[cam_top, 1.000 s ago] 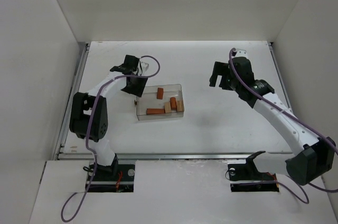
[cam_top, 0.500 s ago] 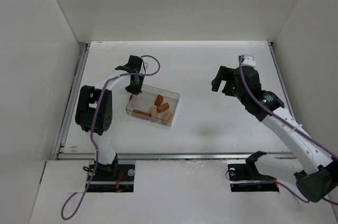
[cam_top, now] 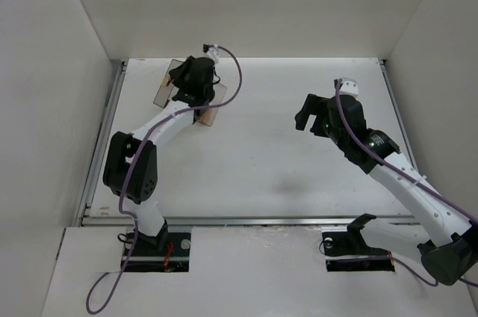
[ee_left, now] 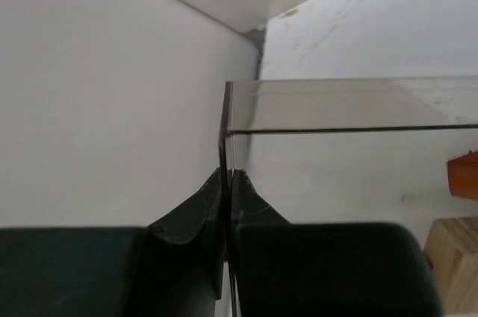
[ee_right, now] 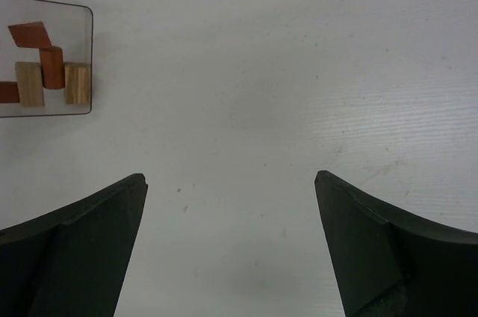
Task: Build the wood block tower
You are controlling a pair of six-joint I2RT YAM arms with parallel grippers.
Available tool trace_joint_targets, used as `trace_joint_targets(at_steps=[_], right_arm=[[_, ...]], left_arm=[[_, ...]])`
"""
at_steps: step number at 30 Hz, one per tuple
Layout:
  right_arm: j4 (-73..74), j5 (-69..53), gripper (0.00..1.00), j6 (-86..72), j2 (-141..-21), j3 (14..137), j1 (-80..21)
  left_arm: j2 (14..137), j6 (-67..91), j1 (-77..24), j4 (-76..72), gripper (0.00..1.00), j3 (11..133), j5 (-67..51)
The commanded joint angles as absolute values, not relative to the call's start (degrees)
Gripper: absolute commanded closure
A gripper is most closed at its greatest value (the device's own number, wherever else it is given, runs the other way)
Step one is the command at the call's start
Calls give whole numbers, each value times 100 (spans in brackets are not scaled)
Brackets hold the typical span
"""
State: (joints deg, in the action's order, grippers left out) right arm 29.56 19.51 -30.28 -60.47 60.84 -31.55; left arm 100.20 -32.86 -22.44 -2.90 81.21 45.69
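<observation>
Bench point(cam_top: 284, 175) is bare in the middle now. A second ago the clear box point(cam_top: 160, 91) sat left of centre. The left arm has since swung it up near the far left corner, and it looks tipped. The left tool point(ee_left: 226, 175) went from half open to clenched on the box wall. The right tool point(ee_right: 230, 179) hangs released over the right half, same as before. The wood blocks point(ee_right: 51, 69) are still piled inside the box, so no tower is started. My guess is a dump-out comes next.
</observation>
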Motion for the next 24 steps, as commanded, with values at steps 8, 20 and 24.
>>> trace_joint_targets(at_steps=[8,20,24], right_arm=[[2619,2003,0,-3182,-5933,6109,-3366],[2566,2118,0,-3393,-5317,5713,-3419],[2619,2171,0,-3445,-5212,5651,-3419]], left_arm=[[10624,-10752,-3251,-8712,100,6101,5907],[12128,-13816,-4315,-11197,100,6090,5405],[12129,-13869,-4605,-11136,100,6144,5711]])
